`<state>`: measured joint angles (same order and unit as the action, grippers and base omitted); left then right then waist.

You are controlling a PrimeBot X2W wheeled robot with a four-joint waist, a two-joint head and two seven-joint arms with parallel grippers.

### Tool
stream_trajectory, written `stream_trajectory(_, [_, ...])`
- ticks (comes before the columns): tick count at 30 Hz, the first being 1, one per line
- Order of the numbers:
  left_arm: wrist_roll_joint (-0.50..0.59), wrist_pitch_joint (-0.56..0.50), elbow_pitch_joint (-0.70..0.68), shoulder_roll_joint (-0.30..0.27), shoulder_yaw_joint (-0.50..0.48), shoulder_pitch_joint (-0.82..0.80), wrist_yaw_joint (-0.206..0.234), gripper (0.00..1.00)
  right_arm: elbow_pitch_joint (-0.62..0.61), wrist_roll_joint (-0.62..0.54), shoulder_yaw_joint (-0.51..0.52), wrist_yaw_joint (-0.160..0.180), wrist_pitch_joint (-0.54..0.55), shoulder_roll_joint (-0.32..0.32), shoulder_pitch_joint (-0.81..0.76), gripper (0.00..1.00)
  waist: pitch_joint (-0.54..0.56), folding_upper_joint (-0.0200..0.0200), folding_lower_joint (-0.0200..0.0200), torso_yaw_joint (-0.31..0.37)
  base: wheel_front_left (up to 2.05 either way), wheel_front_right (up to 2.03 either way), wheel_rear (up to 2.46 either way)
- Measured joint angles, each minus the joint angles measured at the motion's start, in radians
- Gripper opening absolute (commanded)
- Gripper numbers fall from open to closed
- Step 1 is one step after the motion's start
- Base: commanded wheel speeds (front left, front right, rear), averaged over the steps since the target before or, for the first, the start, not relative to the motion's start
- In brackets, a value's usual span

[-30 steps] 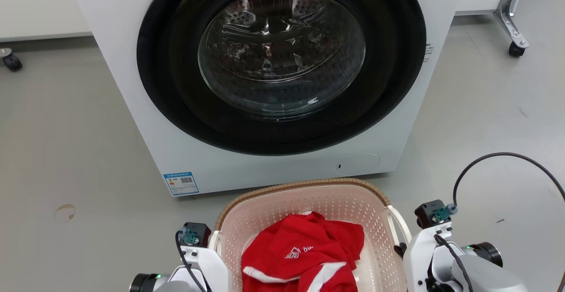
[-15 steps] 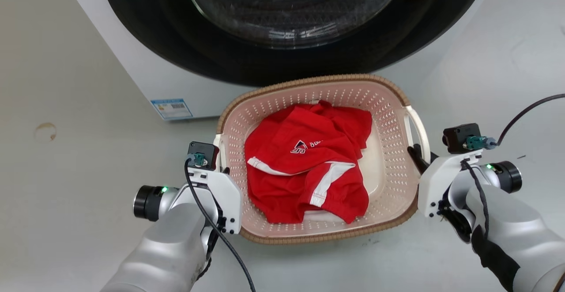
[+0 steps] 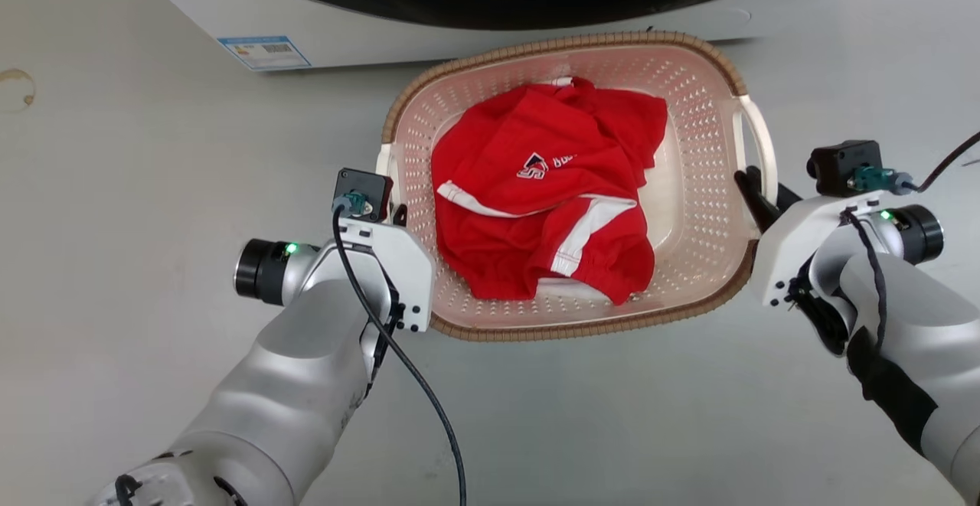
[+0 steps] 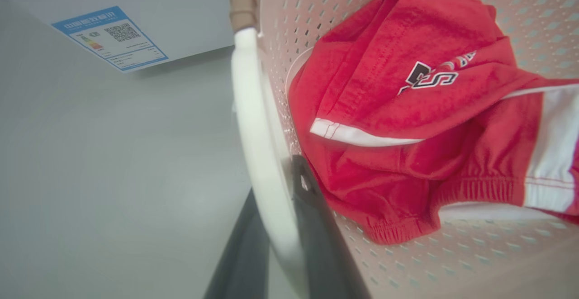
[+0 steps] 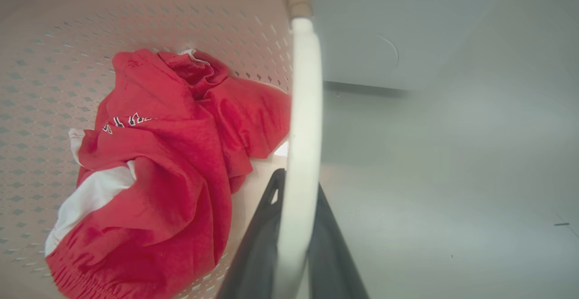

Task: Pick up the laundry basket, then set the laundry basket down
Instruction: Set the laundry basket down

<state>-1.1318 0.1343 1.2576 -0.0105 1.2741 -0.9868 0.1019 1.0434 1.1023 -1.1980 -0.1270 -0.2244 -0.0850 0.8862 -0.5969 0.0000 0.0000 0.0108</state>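
Laundry basket (image 3: 712, 184) upper centre of frame, just below washing machine (image 3: 367, 35). Left hand (image 4: 280, 186) and right hand (image 5: 296, 186) each clamped on a white handle. Probably the carry step. Next: lower level to the floor, then release both.

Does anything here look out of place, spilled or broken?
Nothing looks broken or spilled. The only blemish is a brownish ring stain on the grey floor, off to the left of the laundry basket. The red garment is crumpled, not folded, but lies wholly inside the basket.
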Motion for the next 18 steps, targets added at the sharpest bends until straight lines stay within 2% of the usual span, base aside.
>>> stream_trajectory(6, [0.035,0.046,-0.016,0.000,0.000,-0.076,0.032,0.00,-0.024,0.003,0.005,0.000,-0.015,-0.031,0.077,0.00,-0.122,0.0000,0.0000,0.002,0.00,0.00,0.00])
stream_trajectory(18, [0.051,0.079,-0.038,-0.004,0.000,-0.132,0.067,0.00,-0.063,-0.058,0.066,0.000,-0.024,-0.054,0.096,0.00,-0.254,0.0000,0.0000,0.000,0.00,0.00,0.00])
